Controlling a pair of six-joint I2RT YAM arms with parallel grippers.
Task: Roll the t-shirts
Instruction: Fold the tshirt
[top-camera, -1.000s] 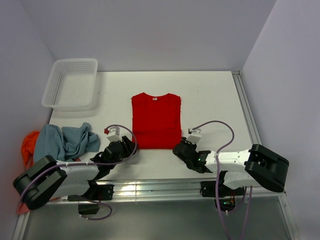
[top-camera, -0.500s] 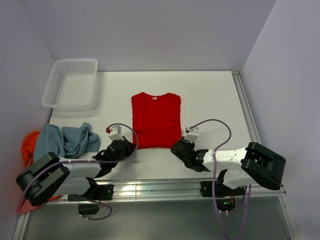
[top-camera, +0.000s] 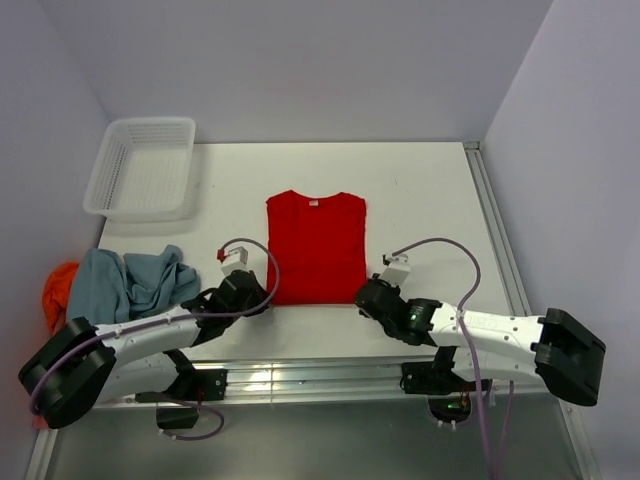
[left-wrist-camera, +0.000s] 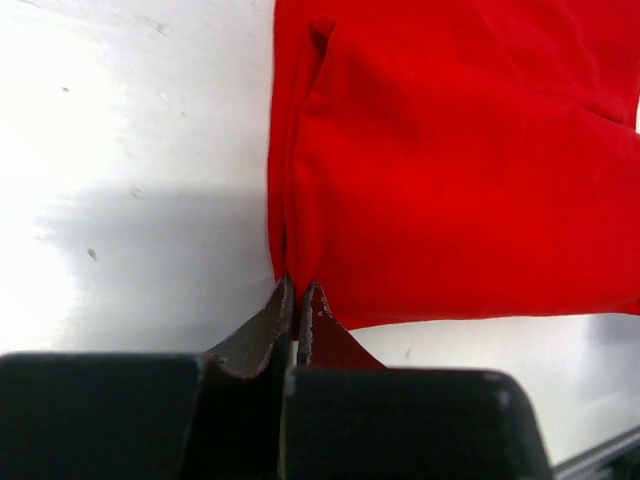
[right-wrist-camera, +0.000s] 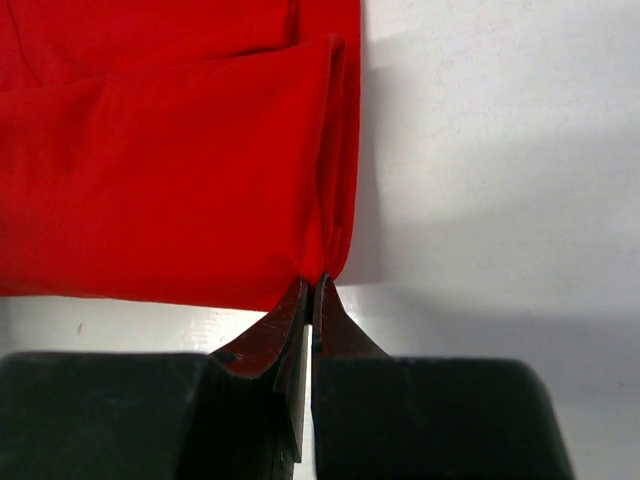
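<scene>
Though visible, red t-shirt label (white) unreadable.

A white plastic mesh basket sits upright in the far left corner of the white tabletop. A metal rail runs along the right edge, another along the near edge. Pale walls enclose the other sides.

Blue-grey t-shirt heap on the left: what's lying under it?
An orange cloth sticks out from beneath the left edge of the blue-grey t-shirt. How far it runs underneath, and whether anything else lies below, is covered by the crumpled fabric.
</scene>
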